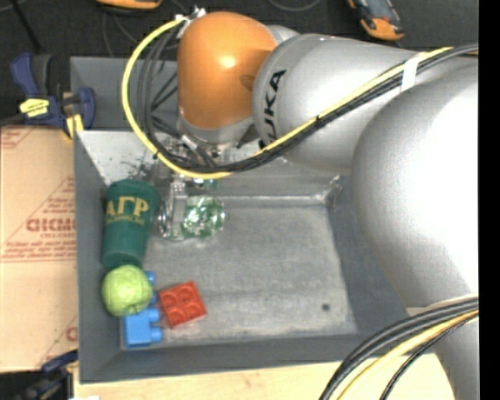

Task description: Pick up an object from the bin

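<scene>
The tool [177, 217] hangs low in the bin [267, 307], just right of the dark green foam sleeve [132, 227] with yellow letters. It sits at a clear, greenish crumpled thing [203, 217] that also lies just right of that sleeve, and this looks like the likely pick.

To do the step well, the tool should probably centre over the crumple rather than its left edge. It should keep off the sleeve so that is not tipped or dragged, close gently since the thing looks thin and springy, then lift straight up.

Below the sleeve lie a yellow-green ball [125, 290], a blue brick [142, 327] and a red brick [182, 304], apart from the crumple.

I cannot tell whether the tool is open or closed. The orange cover [221, 69] and cables [150, 132] above the sleeve hide its upper part, and the clear thing blends into the metal. Whether tool and crumple touch is also unclear.
</scene>
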`<control>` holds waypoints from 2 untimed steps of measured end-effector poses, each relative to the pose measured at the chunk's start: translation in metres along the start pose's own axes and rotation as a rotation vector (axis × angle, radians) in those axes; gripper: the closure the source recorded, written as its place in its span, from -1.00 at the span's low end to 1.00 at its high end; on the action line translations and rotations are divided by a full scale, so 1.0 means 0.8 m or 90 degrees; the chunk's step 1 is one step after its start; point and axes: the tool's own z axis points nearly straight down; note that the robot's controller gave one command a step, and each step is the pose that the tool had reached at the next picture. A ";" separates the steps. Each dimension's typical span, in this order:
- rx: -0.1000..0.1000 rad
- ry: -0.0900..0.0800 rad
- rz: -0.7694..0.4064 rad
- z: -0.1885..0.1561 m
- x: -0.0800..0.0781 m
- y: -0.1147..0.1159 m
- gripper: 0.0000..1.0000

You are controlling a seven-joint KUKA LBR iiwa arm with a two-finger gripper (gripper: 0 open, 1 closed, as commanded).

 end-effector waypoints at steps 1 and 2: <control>-0.001 -0.004 0.002 -0.007 -0.001 -0.001 -1.00; -0.002 -0.006 0.045 0.022 0.027 -0.044 -1.00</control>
